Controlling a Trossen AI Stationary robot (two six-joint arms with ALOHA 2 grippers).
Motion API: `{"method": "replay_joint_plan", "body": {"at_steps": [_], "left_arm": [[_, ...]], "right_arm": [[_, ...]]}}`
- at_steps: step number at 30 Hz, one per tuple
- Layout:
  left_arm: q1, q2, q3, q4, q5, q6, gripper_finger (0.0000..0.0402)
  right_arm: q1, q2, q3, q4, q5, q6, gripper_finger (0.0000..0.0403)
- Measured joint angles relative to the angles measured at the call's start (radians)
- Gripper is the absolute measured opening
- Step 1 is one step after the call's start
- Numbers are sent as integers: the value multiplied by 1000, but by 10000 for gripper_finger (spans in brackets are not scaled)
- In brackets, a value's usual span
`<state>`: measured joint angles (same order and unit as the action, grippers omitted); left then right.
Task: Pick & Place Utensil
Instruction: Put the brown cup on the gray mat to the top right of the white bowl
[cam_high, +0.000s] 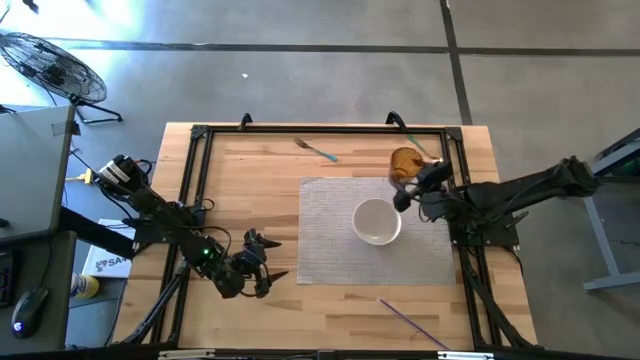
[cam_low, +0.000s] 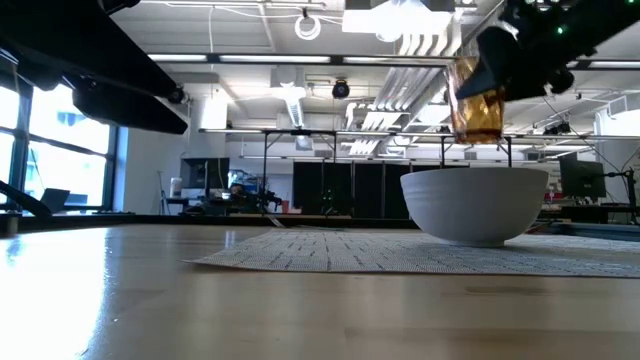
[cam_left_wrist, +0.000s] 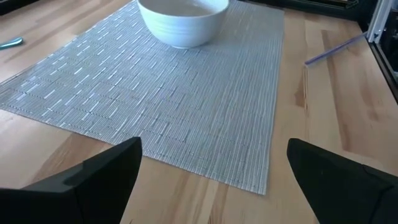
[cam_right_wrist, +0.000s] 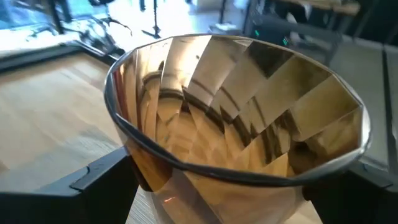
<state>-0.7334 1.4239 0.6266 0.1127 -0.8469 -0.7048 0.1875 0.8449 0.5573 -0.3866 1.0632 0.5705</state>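
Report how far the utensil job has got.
Done: white bowl sits on the grey woven placemat. In hand: right claw holds the amber faceted glass beside it. Left: teal-handled fork and purple straw lie untouched; left claw waits open.

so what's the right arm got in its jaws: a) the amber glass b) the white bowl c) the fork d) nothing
a: the right gripper has its jaws on either side of the amber glass, which hangs in the air just beyond the white bowl; the fork lies on the bare wood.
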Motion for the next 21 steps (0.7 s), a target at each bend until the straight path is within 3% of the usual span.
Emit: {"method": "replay_joint_plan", "body": {"at_steps": [8, 14, 21], "left_arm": [[0, 0, 0, -1, -1, -7, 396], [0, 0, 1, -2, 23, -8, 396], [0, 0, 1, 0, 27, -11, 396]], "right_arm": [[-119, -33, -50, -233, -118, 220, 380], [-182, -28, -50, -428, -113, 393, 381], [-213, 3, -50, -464, -123, 430, 381]]}}
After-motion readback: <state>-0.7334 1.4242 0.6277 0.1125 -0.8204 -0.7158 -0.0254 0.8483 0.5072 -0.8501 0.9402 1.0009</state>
